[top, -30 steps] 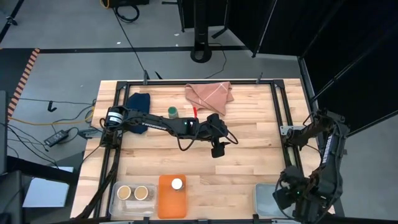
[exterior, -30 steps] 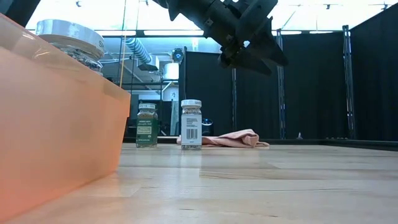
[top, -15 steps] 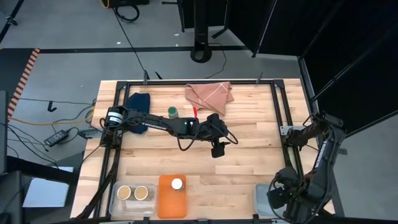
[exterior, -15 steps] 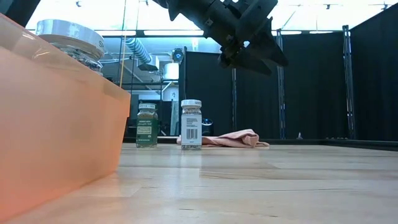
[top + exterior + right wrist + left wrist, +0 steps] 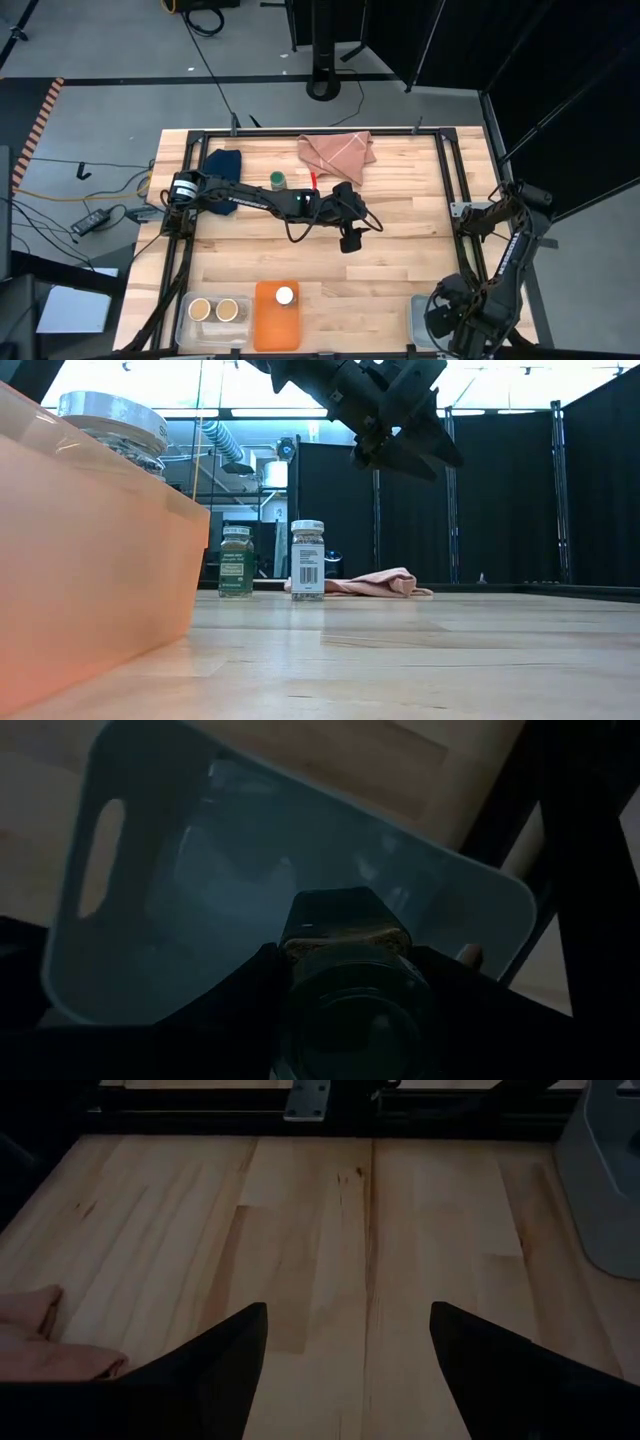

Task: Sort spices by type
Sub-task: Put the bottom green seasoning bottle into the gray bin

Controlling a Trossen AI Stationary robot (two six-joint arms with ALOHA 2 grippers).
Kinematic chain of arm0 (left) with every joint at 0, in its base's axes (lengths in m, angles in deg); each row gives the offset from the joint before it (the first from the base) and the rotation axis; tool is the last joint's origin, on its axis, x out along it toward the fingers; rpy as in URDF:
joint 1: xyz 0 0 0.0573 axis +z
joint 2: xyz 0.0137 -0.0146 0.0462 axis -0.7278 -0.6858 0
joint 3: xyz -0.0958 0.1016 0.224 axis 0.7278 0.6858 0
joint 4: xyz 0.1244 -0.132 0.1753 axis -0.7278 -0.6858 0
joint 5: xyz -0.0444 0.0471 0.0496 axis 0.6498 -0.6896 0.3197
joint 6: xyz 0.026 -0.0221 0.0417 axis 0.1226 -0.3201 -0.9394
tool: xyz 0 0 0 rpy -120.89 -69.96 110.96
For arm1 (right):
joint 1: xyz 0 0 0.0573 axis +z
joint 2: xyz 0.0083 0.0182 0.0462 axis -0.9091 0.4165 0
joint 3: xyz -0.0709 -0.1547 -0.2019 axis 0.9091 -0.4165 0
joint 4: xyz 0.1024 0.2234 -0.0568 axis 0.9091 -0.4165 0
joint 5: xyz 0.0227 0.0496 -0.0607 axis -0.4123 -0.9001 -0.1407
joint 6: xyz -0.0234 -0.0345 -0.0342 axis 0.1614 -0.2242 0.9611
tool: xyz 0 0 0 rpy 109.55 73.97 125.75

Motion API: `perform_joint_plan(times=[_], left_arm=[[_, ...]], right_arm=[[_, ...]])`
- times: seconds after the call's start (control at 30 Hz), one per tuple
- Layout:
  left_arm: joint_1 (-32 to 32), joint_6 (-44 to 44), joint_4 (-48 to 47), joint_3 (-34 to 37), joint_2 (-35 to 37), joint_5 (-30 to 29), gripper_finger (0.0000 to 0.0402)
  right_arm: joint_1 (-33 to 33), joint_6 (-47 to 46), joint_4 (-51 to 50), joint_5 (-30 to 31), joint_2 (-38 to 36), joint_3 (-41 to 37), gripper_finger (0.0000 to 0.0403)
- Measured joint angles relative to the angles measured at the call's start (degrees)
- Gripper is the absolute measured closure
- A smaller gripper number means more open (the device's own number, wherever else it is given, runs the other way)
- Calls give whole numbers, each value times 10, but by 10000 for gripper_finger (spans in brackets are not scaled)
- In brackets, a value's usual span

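My left gripper hangs open above bare wood at mid-table; in the left wrist view its fingers stand apart over the boards. A green-lidded jar and a white-lidded jar stand upright on the table's far part, beside the pink cloth. Two tan-lidded jars sit in the clear bin, and a white-lidded jar in the orange bin. My right gripper is shut on a dark-lidded jar over the pale blue-grey bin. My right gripper pinches the jar between its two fingers by the glass body, below the lid. The jar is lifted clear above the bin's inside, its base pointing away from the wrist toward the bin.
The dark blue cloth lies at the far left. The three bins line the near edge: clear, orange, blue-grey. A black frame rail rings the table. Bare wood stretches between the left gripper and the bins.
My right arm has swung a little toward the table's left, over the blue-grey bin at the near right corner, still shut on the jar. The left arm and the standing jars have kept still.
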Motion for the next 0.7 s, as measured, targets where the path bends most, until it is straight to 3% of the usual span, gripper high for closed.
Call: perform_joint_plan(times=[0.7], left_arm=[[0, -2, 16, 0, 0, -16, 117]], right_arm=[[37, 48, -4, 22, -1, -57, 194]])
